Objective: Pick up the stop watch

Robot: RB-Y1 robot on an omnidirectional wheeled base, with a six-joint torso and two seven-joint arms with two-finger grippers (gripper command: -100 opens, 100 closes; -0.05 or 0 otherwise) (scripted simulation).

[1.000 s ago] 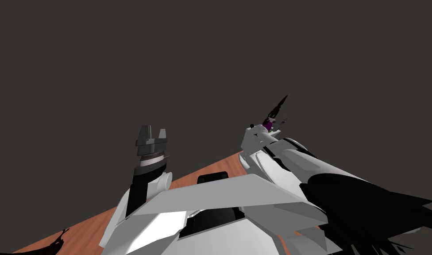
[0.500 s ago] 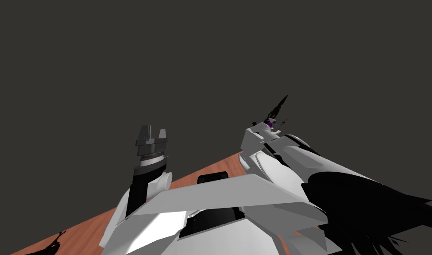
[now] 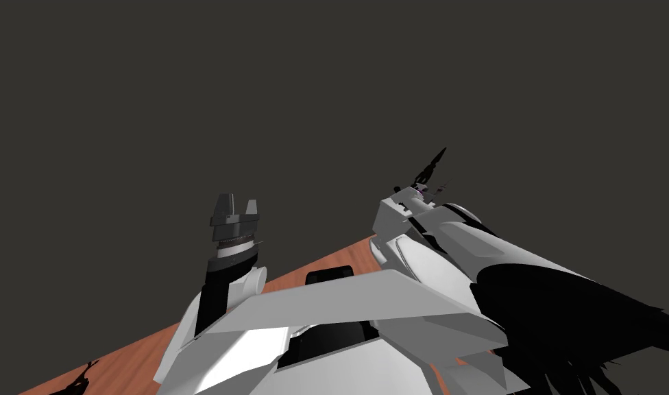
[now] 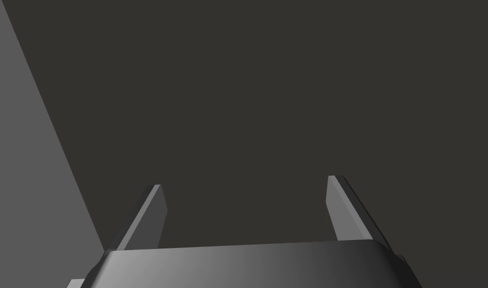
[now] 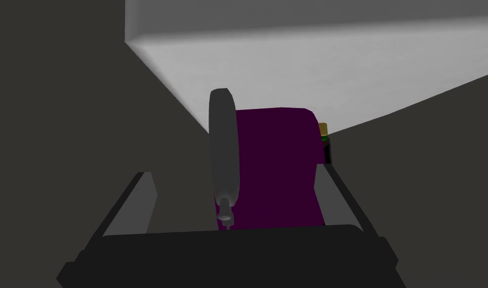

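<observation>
The stop watch (image 5: 278,170), beside a dark purple thing, is a grey disc (image 5: 222,150) seen edge-on, with a small stem. It sits between the fingers of my right gripper (image 5: 235,172), near the middle of the gap and apart from both. The jaws stand wide, so the gripper is open around it. In the head view the right gripper (image 3: 426,188) is raised to the right, with a speck of the purple thing at its tip. My left gripper (image 3: 236,206) is held up on the left, open and empty (image 4: 245,200).
A flat dark grey surface (image 3: 326,82) lies ahead of both hands. Behind the stop watch is a light grey surface (image 5: 313,65). A thin black spiky shape (image 3: 432,161) rises above the right hand. A strip of wood floor (image 3: 141,343) runs below.
My right hand has shifted slightly, so less of the purple thing beside the stop watch shows in the head view. The left arm has not moved.
</observation>
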